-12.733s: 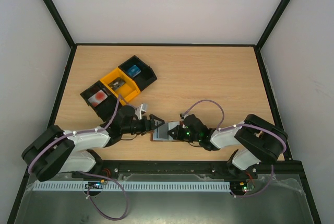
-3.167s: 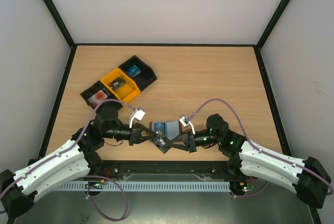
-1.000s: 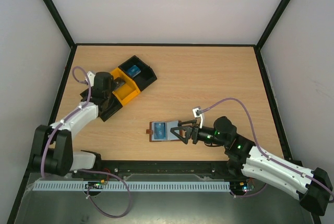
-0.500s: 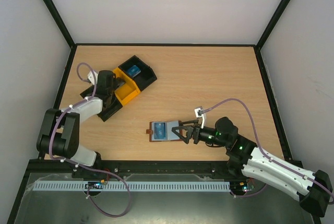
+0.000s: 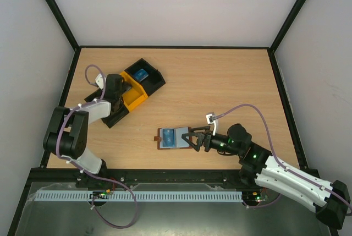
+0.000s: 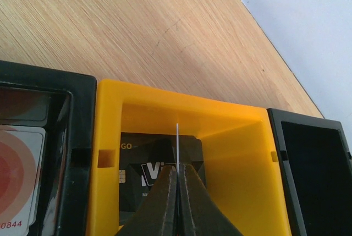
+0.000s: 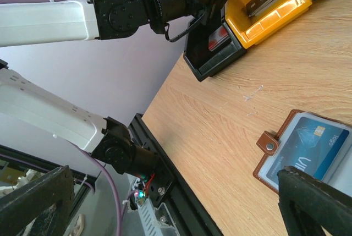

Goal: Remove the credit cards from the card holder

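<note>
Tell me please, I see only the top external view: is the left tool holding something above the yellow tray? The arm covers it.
Observer: Yes. The left wrist view shows the left tool shut on a thin card, held edge-on above the yellow tray.
Operator: Is that tray empty?
Observer: No, a dark card lies flat in it.
Operator: And the card holder?
Observer: In the right wrist view the card holder lies open, with a blue card with a chip in its pocket.

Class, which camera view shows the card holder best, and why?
The top external view: the open card holder lies almost whole on the table, a blue card in it. The right wrist view is closer, showing its snap tab, but the frame edge crops it. The left wrist view misses it.
</note>
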`<state>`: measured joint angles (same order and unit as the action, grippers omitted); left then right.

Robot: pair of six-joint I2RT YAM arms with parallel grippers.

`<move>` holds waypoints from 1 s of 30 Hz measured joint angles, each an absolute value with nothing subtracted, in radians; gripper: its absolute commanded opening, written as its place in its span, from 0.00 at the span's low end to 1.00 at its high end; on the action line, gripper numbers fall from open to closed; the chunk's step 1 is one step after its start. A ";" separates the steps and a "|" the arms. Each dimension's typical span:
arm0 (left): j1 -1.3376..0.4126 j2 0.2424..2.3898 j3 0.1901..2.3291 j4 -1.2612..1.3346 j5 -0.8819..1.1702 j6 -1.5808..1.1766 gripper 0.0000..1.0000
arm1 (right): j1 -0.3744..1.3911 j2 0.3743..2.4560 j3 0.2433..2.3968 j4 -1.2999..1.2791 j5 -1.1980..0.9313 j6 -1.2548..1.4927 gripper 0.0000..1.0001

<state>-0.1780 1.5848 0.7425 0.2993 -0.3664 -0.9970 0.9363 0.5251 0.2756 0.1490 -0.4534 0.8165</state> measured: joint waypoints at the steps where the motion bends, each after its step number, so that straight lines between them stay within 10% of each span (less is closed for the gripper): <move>1: -0.178 1.590 0.744 0.300 -0.368 -0.995 0.03 | 0.936 0.522 0.276 0.144 -0.452 0.815 0.98; 30: -0.178 1.646 0.805 0.265 -0.419 -0.923 0.14 | 0.936 0.508 0.275 0.101 -0.434 0.792 0.98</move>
<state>-0.1783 1.6463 0.8051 0.2649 -0.4187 -0.9230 0.9363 0.5079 0.2752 0.1005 -0.4343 0.7921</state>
